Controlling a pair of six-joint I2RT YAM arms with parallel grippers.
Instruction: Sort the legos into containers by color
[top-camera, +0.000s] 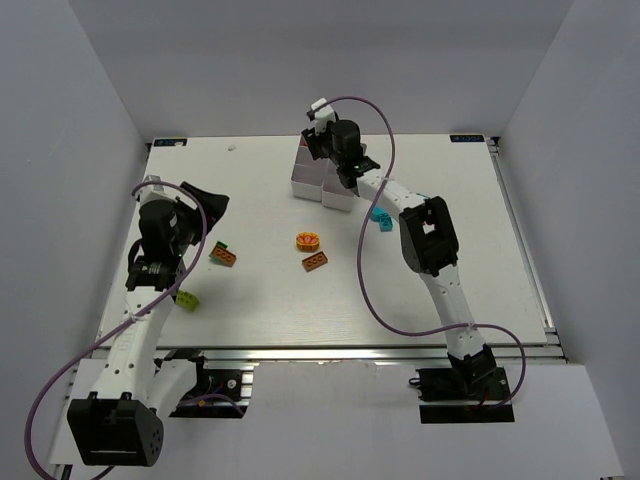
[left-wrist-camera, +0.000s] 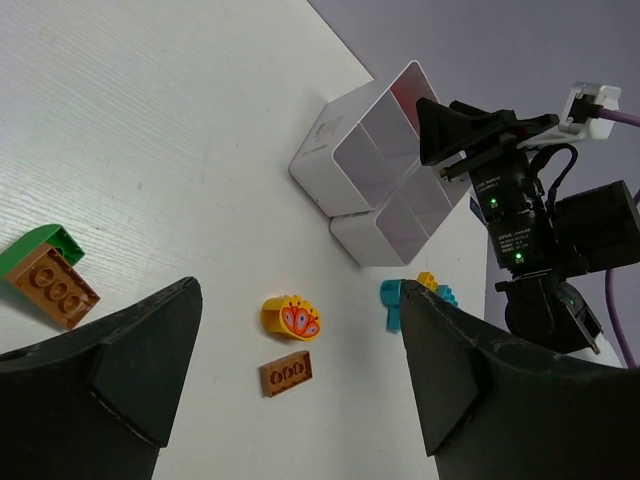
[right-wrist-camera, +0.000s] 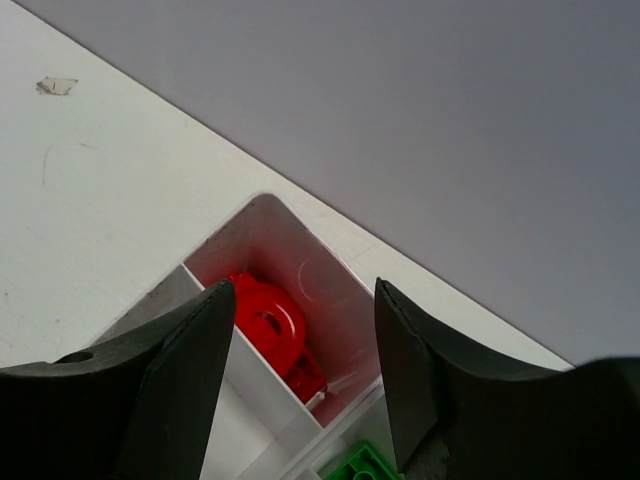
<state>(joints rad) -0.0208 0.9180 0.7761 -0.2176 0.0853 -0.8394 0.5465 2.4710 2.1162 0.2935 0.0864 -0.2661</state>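
White containers (top-camera: 318, 182) sit at the far middle of the desk (top-camera: 450, 290), and from above the right gripper (top-camera: 322, 155) hangs directly over them. Nearer lie an orange round piece (top-camera: 308, 240), an orange-brown brick (top-camera: 316, 262), a cyan brick (top-camera: 381, 217) beside the right arm, and a green-and-brown stack (top-camera: 223, 256) and a lime brick (top-camera: 187, 299) near the left gripper (top-camera: 207, 212).

From the left wrist, its fingers (left-wrist-camera: 110, 370) are spread wide with nothing between them.

From the right wrist, the fingers (right-wrist-camera: 190, 370) stand apart and empty over a compartment where red pieces (right-wrist-camera: 268, 318) lie. A green brick (right-wrist-camera: 355, 462) shows in the next compartment. The release looks done, so the arm should probably rise straight up clear of the walls before swinging away. That way no finger tips the bins.
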